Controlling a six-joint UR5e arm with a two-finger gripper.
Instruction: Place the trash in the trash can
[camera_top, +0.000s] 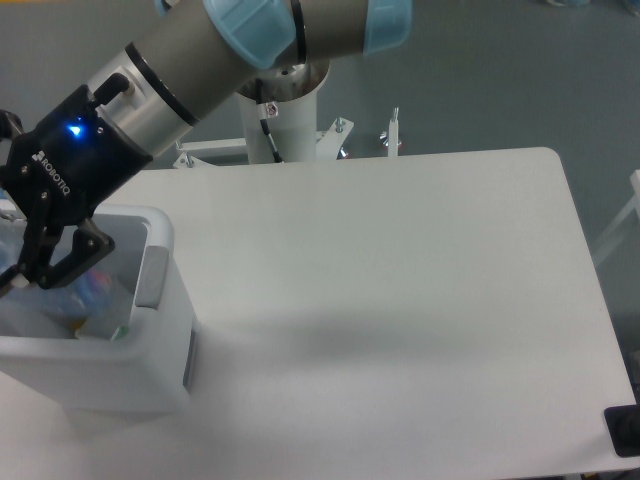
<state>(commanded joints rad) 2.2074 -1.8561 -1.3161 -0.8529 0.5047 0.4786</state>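
Observation:
The white trash can (160, 350) stands at the table's left edge, with a grey handle plate (150, 278) on its right rim. My gripper (35, 262) hangs over its opening, fingers dipping inside. The clear crushed bottle (88, 286) shows as a bluish blur with a red tint between and beside the black fingers (68, 256), and the gripper looks shut on it. The left finger runs off the frame edge. A crumpled white paper wrapper (95, 325) with a green mark lies at the bottom of the can.
The arm's white base post (285, 110) rises behind the table's back edge, with small metal brackets (392, 135) beside it. A black object (625, 430) sits at the table's bottom right corner. The white table (400, 300) stretches right of the can.

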